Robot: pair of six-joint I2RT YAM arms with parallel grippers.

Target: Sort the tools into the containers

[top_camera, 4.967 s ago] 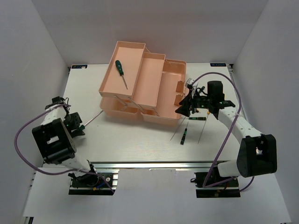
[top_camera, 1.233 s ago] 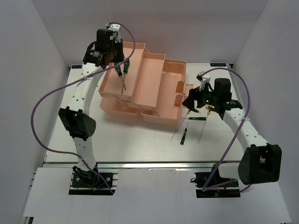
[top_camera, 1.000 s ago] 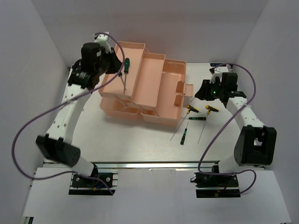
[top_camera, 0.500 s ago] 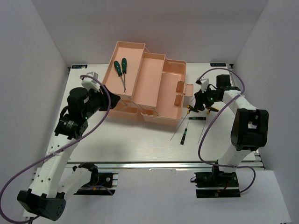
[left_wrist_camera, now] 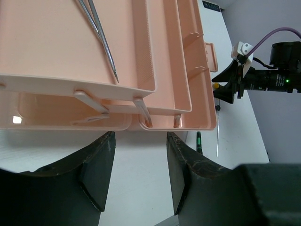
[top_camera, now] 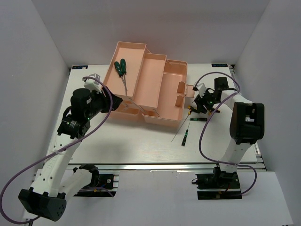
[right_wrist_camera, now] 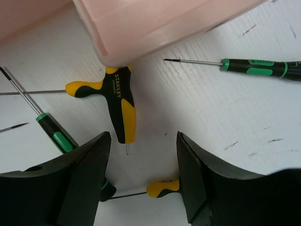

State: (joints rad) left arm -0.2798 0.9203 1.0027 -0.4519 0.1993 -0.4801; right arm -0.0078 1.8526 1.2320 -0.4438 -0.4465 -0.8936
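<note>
Table [top_camera: 141, 141], white, carrying the open salmon-pink toolbox [top_camera: 153, 89]; its far-left tray [top_camera: 134, 52] already holds two dark green screwdrivers [top_camera: 121, 68]. Left claw [left_wrist_camera: 139, 136], spread wide and empty, hangs just off the toolbox's near-left corner. Right claw [right_wrist_camera: 142, 136], likewise wide and empty, hovers above the loose tools on the table just beside the toolbox's right wall. Directly under it lies a yellow-black T-handled driver [right_wrist_camera: 123, 110], its crossbar touching or tucked under the box corner; a second T-handle [right_wrist_camera: 162, 188] and two slim black-green drivers [right_wrist_camera: 256, 67] [right_wrist_camera: 54, 134] lie near. Judged light and rigid, with hard, smooth handles and shafts too thin to pinch: best gripped across the thick handle stem, clear of the box wall
</note>
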